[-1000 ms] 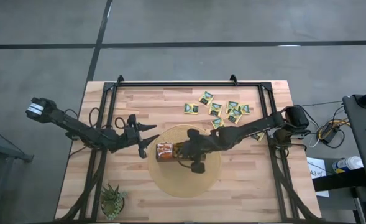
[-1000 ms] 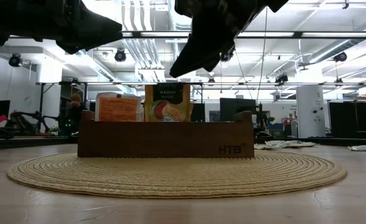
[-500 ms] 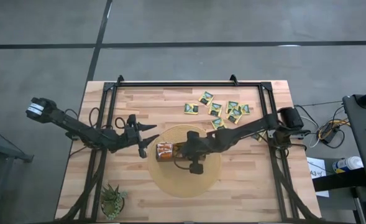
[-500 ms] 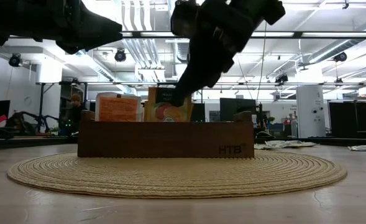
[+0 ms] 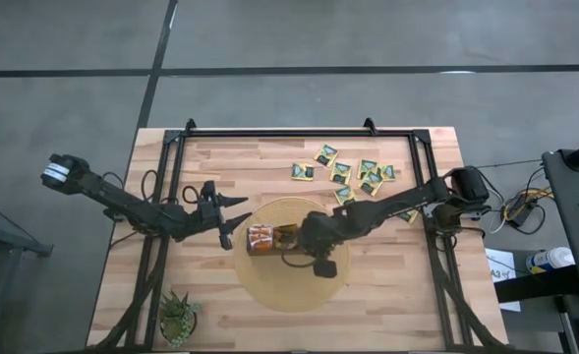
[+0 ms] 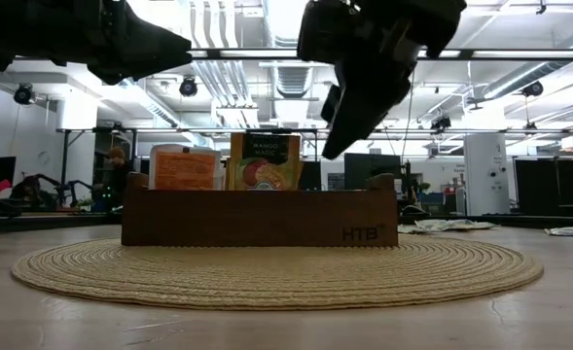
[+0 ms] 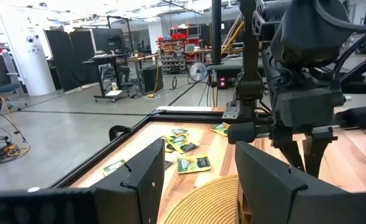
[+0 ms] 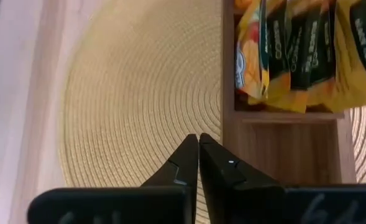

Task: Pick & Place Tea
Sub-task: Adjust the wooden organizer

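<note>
A long wooden box [image 5: 272, 239] stands on a round woven mat [image 5: 291, 280]. Tea sachets stand upright in its left part: orange ones [image 6: 184, 167] and green-and-yellow ones [image 6: 264, 161], also seen in the right wrist view [image 8: 301, 56]. More tea sachets [image 5: 350, 173] lie flat on the table behind the mat. My right gripper [image 8: 199, 142] is shut and points down, slanting, above the mat beside the box's long wall; it hangs above the box's right half in the low view [image 6: 329, 152]. My left gripper [image 7: 198, 186] hovers open to the left of the mat [image 5: 232, 211].
The box compartment [image 8: 288, 149] nearest my right gripper holds nothing. A small green plant [image 5: 178, 317] stands at the table's near left corner. A black frame [image 5: 299, 133] runs around the table's far and side edges.
My right gripper dipped to the top of the green-and-yellow sachet standing in the box, and the sachet tilted. The gripper then moved toward the table's right. The sachet stays in the box, leaning slightly.
</note>
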